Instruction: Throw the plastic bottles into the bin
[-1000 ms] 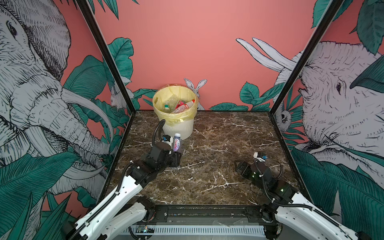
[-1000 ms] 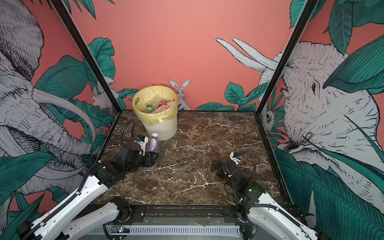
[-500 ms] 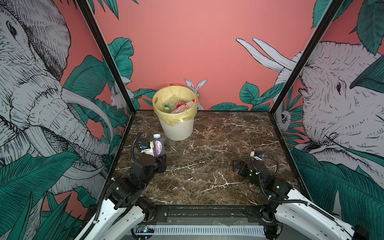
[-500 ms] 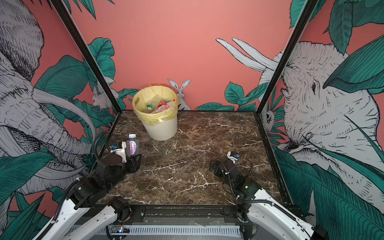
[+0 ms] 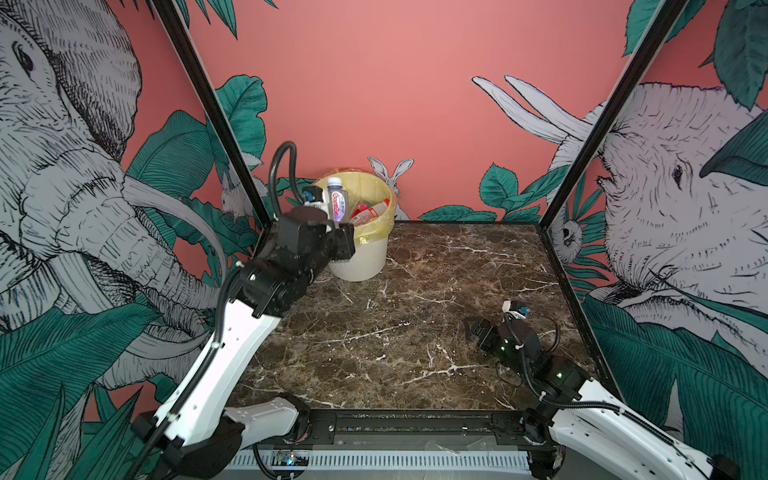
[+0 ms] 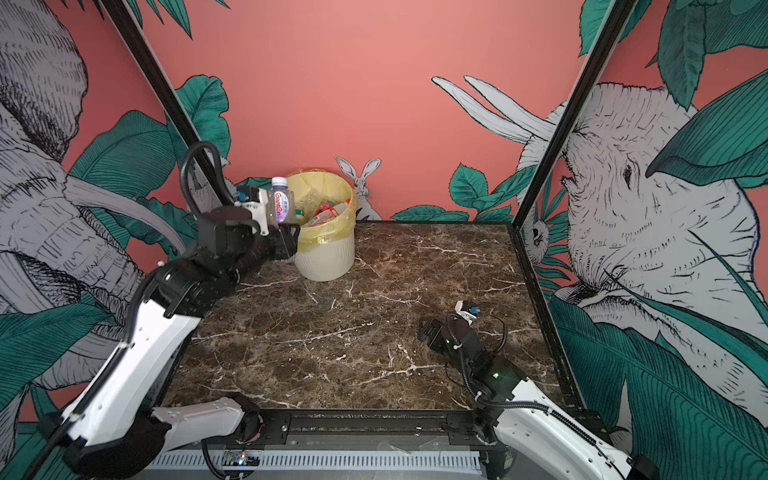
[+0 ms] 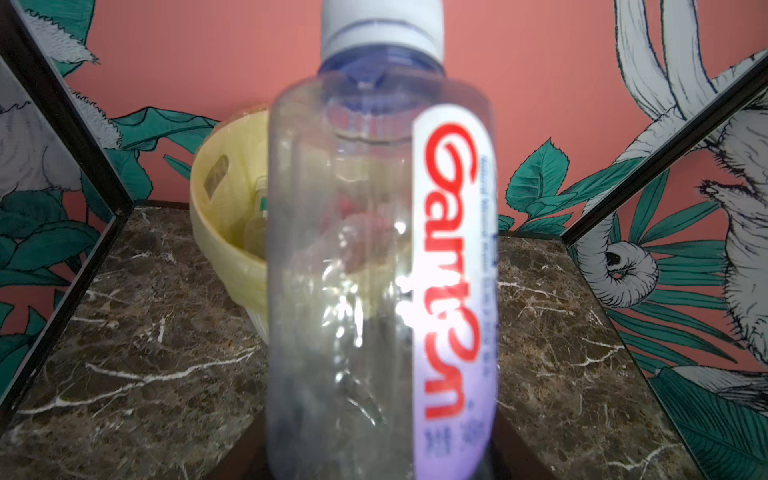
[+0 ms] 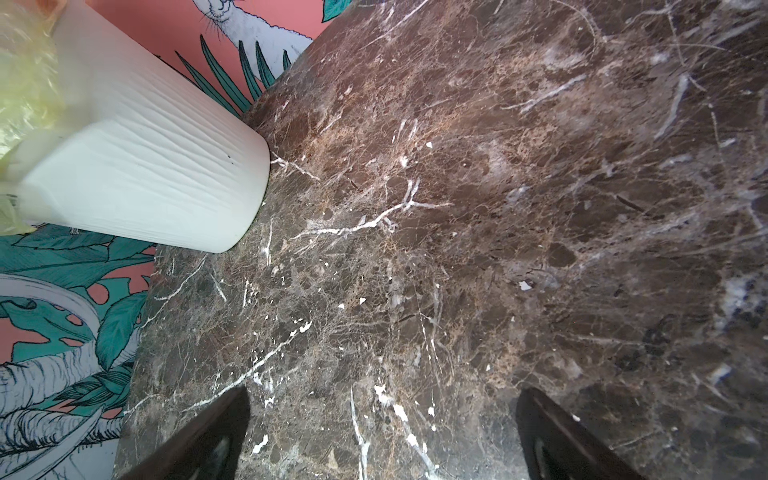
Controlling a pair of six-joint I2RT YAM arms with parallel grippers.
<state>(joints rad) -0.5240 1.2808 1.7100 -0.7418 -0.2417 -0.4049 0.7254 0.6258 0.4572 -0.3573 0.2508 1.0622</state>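
One bottle (image 5: 336, 200) clamped in left gripper (image 5: 338, 227), bin (image 5: 365, 257) just beyond; next: clear rim, release (right gripper (image 5: 472, 330) gaping, empty).

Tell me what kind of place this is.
Likely a staged robot test booth, not a real room: a left arm and right arm mounted at a marble-look table, printed jungle wall panels, one bin with bottles inside.

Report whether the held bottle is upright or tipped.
Upright: the bottle stands with its cap up in the left hand, in both top views.
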